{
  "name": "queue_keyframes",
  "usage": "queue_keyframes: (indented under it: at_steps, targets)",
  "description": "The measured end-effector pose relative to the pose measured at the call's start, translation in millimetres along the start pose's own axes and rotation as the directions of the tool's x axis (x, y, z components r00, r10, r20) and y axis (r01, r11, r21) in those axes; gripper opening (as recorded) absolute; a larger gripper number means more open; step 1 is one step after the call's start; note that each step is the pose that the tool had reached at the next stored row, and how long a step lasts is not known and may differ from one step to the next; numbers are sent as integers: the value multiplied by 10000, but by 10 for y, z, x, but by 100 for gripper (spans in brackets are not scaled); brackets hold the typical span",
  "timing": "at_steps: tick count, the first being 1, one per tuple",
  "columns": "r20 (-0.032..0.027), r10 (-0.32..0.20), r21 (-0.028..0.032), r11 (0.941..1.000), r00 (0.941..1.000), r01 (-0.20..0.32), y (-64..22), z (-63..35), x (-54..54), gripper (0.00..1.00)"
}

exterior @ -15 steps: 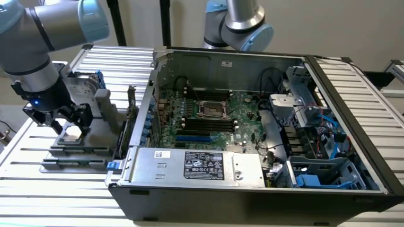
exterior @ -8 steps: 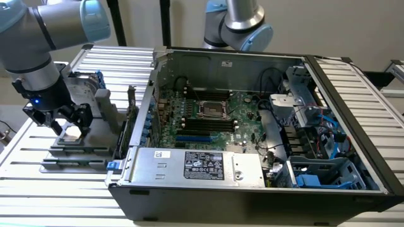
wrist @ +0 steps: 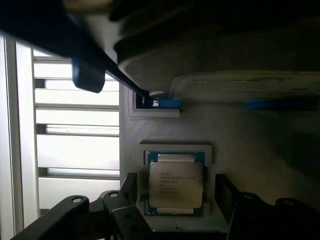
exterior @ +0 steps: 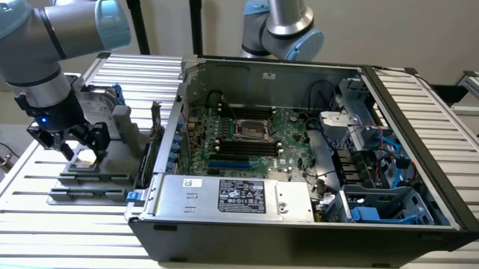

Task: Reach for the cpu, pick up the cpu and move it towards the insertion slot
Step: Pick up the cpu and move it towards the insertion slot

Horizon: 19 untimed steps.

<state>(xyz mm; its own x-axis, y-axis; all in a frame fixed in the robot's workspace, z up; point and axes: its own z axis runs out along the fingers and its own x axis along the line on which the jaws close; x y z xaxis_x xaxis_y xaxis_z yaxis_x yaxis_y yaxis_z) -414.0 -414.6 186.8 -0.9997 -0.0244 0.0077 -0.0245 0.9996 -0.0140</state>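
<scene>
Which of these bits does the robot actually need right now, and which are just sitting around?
Part of the job: the cpu; the open gripper straddling it; the insertion slot.

Just lying about: the memory slots; the power supply; the hard drive.

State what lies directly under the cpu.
The cpu sits inside the raised square frame of a grey holder, which rests on the slatted table. The holder's surface right beneath the chip is covered by it.

Plain pale wall [exterior: 389, 28], slatted metal table [exterior: 45, 224], dark upright poles [exterior: 139, 22]
</scene>
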Motion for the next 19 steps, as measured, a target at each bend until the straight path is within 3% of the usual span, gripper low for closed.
queue_keyframes:
  at_steps: [13,15,17,18,19]
  targets:
    - [2,-108,0,9999,9999,108,0,0,0,73]
    - [2,-108,-2,9999,9999,108,0,0,0,65]
    - [2,-108,-3,9999,9999,108,0,0,0,65]
    - [2,-108,-4,9999,9999,108,0,0,0,58]
    - [2,-108,-4,9999,9999,108,0,0,0,58]
